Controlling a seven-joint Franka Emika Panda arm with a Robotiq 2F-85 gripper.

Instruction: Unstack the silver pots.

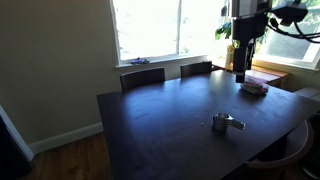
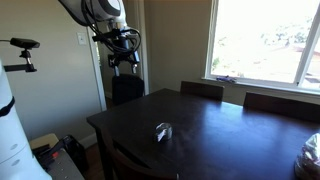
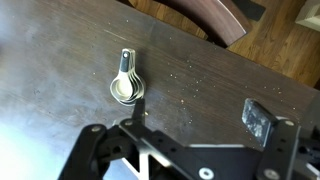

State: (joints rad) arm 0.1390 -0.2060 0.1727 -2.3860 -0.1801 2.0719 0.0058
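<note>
Wide-open and empty, the gripper point(image 3: 178, 130) hangs above the dark table point(image 3: 50, 60), the nested silver pots point(image 3: 127, 85) lying at its ten o'clock, so the approach step seems in hand: descend, centre over them, pinch the top pot's handle.

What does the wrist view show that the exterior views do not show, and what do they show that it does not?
Only the wrist view: the silver pots from above, nested, handles together, and the open gripper close up. Only the exterior views: the windows, the arm high above the table, and a pinkish object. Both: the silver pots on the dark table, untouched.
</note>
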